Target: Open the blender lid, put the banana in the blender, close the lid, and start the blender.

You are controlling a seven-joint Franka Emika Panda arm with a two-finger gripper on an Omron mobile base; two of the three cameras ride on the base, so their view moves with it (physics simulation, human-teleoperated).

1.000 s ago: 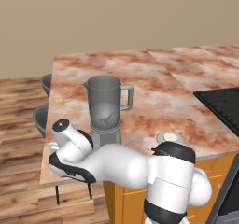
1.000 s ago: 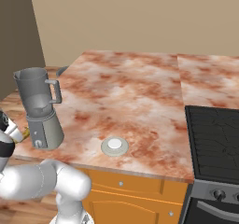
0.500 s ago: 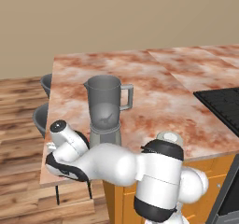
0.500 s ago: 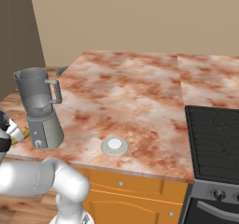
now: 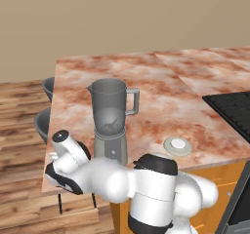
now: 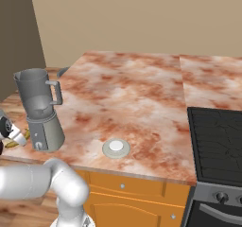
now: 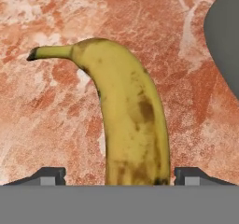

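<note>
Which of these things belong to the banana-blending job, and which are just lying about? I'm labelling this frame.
Job:
- blender, jar open
- blender lid, lying on the counter
- banana, between the open fingers

Lying about:
- stove
- stools beside the counter

The curved yellow brown-spotted banana (image 7: 130, 120) runs out under the hand view's bottom edge — its lower end hidden. The silver-grey tapered blender base (image 5: 110, 147) is partly covered by the white arm — its knob visible in the right base view.
</note>
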